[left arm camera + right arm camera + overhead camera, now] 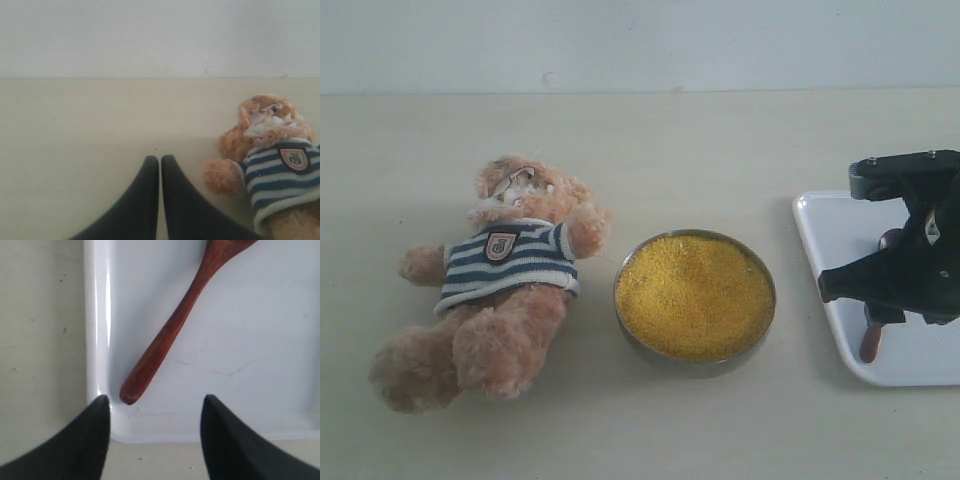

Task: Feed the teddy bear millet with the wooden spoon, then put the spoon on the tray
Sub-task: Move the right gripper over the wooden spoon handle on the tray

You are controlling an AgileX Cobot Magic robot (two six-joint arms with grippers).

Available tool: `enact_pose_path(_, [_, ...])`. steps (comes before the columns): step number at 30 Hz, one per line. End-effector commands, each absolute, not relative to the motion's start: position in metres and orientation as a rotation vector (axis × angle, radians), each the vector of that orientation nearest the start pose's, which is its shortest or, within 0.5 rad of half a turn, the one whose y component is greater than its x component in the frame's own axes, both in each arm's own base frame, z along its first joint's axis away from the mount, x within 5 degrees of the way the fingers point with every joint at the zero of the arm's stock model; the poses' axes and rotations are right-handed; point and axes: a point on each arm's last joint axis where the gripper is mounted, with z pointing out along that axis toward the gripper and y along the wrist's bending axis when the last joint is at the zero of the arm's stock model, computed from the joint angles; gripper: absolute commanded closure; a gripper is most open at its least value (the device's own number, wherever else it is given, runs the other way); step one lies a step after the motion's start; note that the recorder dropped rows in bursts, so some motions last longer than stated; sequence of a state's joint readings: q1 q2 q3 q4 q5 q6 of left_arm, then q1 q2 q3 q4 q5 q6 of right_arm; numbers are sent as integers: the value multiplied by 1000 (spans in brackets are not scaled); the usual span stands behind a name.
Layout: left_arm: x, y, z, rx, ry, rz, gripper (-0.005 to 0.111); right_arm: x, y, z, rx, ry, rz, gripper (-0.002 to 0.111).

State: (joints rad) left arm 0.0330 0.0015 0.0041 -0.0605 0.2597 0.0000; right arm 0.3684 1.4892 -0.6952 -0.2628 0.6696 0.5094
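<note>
While my right gripper (155, 400) hangs over the tray (97, 315) with its 2 fingers spread wide and nothing between them, the wooden spoon (172, 327) lies flat on the tray, its handle end just inside a corner and nearer 1 finger than the other, its long axis slanting away toward its bowl. My left gripper (160, 160) is pressed shut and empty beside the teddy bear (505, 280), well apart from the spoon, so I judge any reach for that handle falls to the right arm.
</note>
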Motion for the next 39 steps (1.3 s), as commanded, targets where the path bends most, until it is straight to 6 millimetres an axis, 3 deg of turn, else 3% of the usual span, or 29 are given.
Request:
enact_pose_path(1, [55, 0, 190, -68, 1737, -37, 103, 229, 74, 175, -63, 2884, -100, 77])
enact_pose_path(10, [55, 0, 190, -68, 1737, -37, 103, 236, 81, 177, -3, 2802, 9, 75])
enact_pose_path(15, [55, 0, 190, -68, 1737, -37, 103, 238, 76, 178, 174, 2771, -26, 49])
enact_pose_path(21, [55, 0, 190, -68, 1737, -37, 103, 237, 72, 177, 220, 2776, -93, 53])
enact_pose_path(31, [55, 0, 190, -68, 1737, -37, 103, 250, 80, 129, 244, 2864, -93, 53])
enact_pose_path(39, [55, 0, 190, -68, 1737, -37, 103, 252, 75, 129, 230, 2844, -178, 53])
